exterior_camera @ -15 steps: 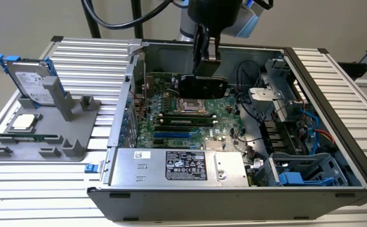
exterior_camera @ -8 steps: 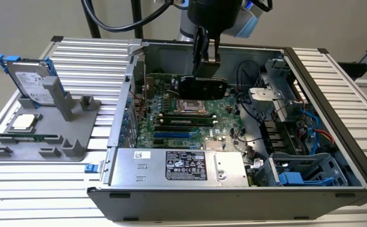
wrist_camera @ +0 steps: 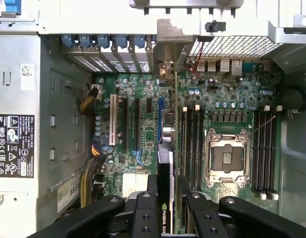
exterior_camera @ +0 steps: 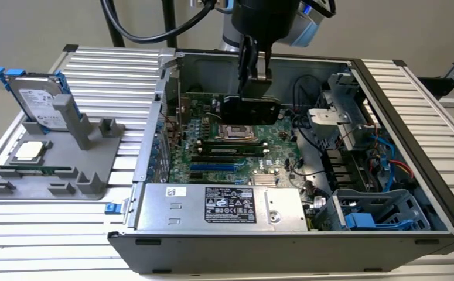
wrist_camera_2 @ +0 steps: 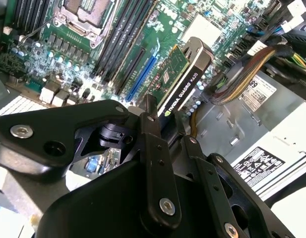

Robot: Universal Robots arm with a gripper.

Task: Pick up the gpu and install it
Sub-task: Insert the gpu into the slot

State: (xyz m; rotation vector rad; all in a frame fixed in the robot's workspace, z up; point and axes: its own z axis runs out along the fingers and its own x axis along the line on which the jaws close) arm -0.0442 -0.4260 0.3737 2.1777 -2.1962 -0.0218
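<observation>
Fingers point(wrist_camera_2: 157, 144) clamp the gpu point(wrist_camera_2: 185, 84) above the motherboard point(wrist_camera: 143, 99). Installation is under way; seating calls for aligning its edge with the slot.

The gpu point(exterior_camera: 250, 109) — black-cooled card, green board, edge-down above the motherboard point(exterior_camera: 235, 146) — in the claw point(exterior_camera: 254, 79)

Exterior view: raised, off the arm, angled down into open computer case point(exterior_camera: 289, 234), moderately far. First wrist view: straight down, close over motherboard point(wrist_camera: 143, 94). Second wrist view: oblique, closer. Shared: motherboard, CPU socket point(wrist_camera: 227, 158).
</observation>
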